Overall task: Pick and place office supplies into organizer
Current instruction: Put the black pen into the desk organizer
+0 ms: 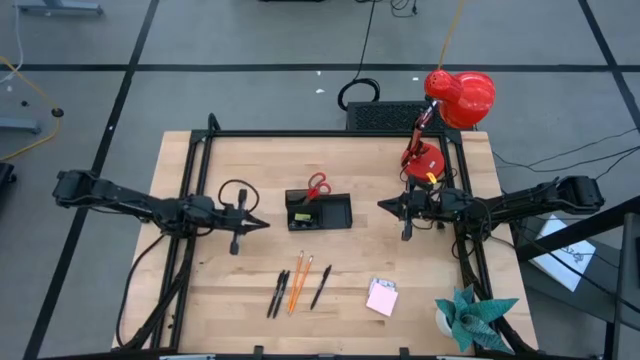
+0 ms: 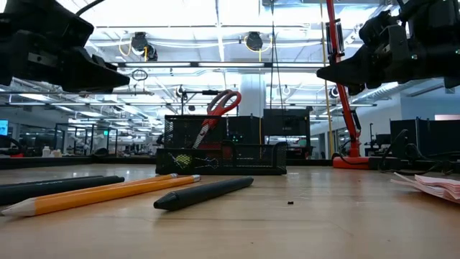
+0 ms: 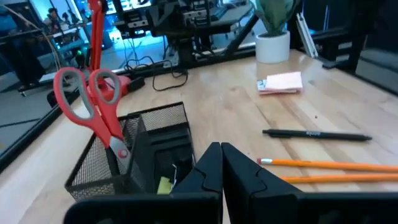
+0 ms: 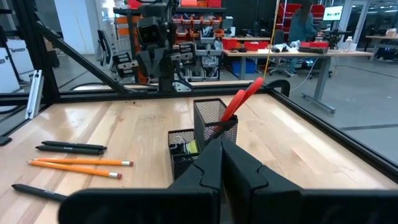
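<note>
— Where does the organizer [image 1: 318, 211] sit?

— Near the middle of the wooden table [image 1: 200, 290], a black mesh tray lying between the two arms. The red-handled scissors [image 1: 316, 186] stand in its taller section, handles up and leaning toward the far edge. Through the mesh in the low view a yellow piece [image 2: 182, 160] shows in a low compartment, with what may be small black clips beside it; I cannot make those out for certain.

— And what lies outside the tray?

— Toward the near edge lie two orange pencils [image 1: 297, 281] side by side, two black pens [image 1: 279, 293] a little to their left, and a third black pen [image 1: 320, 286] just to their right. The pink sticky-note pad [image 1: 381, 296] is farther right, near the teal paper plant [image 1: 474, 314] in its white pot.

— What about the grippers?

— The left gripper [image 1: 262, 224] hovers left of the organizer, fingers pressed together, carrying nothing. The right gripper [image 1: 382, 205] hangs to the tray's right, likewise closed and empty. Both point their tips at the organizer and are apart from it, above the tabletop.

— Anything behind them?

— A red desk lamp [image 1: 459, 98] rises at the far right corner, its base [image 1: 425, 160] on the table, with a black ribbed box [image 1: 385, 116] just beside it.
</note>
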{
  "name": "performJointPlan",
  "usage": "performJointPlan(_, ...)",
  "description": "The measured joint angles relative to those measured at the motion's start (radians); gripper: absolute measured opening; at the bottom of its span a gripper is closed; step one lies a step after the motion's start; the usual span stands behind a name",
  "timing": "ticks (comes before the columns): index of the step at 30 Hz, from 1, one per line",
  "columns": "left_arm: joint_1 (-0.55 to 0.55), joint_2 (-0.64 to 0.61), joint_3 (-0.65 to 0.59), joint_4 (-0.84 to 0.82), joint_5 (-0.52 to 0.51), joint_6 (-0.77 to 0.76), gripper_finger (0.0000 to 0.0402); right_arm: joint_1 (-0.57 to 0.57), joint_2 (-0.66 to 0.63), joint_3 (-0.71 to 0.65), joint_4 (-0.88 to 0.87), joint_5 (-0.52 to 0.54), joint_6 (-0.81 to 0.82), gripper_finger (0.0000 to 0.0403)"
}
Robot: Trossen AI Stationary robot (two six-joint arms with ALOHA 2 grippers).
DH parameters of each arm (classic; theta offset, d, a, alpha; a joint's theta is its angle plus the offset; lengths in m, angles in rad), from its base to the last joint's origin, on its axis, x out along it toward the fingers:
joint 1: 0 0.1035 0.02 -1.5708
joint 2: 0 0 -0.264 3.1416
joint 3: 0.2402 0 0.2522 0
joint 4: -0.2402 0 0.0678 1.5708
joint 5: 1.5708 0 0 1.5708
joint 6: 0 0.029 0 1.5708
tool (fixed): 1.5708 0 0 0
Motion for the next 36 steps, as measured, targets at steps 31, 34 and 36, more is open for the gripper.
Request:
performJointPlan(31,-0.096,0.0,-0.026,0.004,-0.144,0.001,0.0021,0.231,0.453,0.454,-0.372,-0.021,-0.096,0.0071)
performJointPlan(34,-0.096,0.0,-0.026,-0.043,-0.148,-0.009,0.0021,0.273,0.561,0.556,-0.448,-0.022,-0.136,0.0097)
performJointPlan(36,-0.096,0.0,-0.026,-0.068,-0.148,-0.01,0.0021,0.292,0.616,0.626,-0.511,0.002,-0.157,0.0114)
